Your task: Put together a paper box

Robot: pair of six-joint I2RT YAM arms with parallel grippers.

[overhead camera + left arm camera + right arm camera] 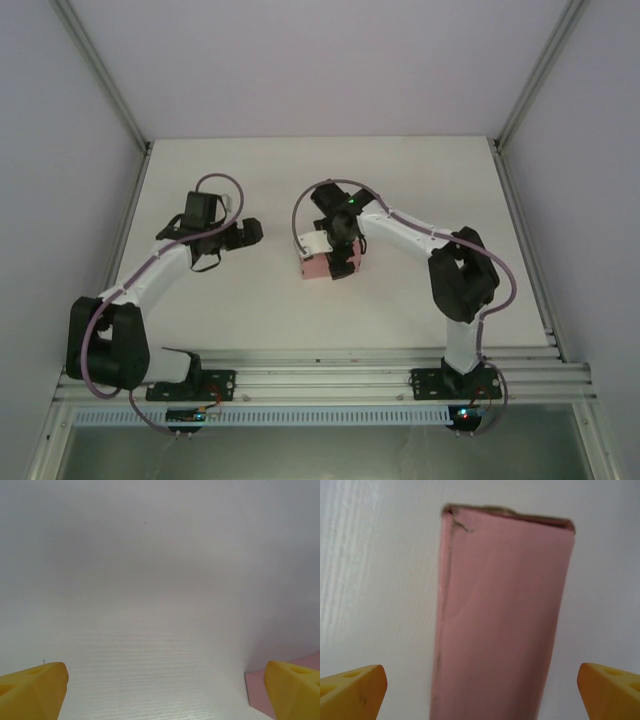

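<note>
top external: paper box (318,264) on the white table (400,180), just left of and below frame centre. pink, folded into a small block, paler patch over the upper-left side is the right gripper's camera plate. right gripper (344,250) right over the box's right-hand part, aimed toward lower left of frame, released and spread wide; contact with the box not resolvable from up here. right arm (440,250) reaching in from the base at lower right. left gripper (250,232) further left at mid-height, clearly apart from the box, released too, gripping nothing. left arm (130,290) folded back toward the lower-left corner. metal rail (320,375) across the bottom, under both bases.

right wrist: box as a long pink slab running from top centre down past the bottom edge, sitting between the two right fingertips (355,690) in the lower corners. bare table visible on both sides of the slab, so touching neither fingertip. small tear or crumple at the slab's top-left corner, crease down the left edge.

left wrist: left fingertips (32,690) in the lower-left and lower-right corners, far apart, bare table between. pink corner of the box at lower right, just beside the right-hand fingertip; touching or not, can't tell.
</note>
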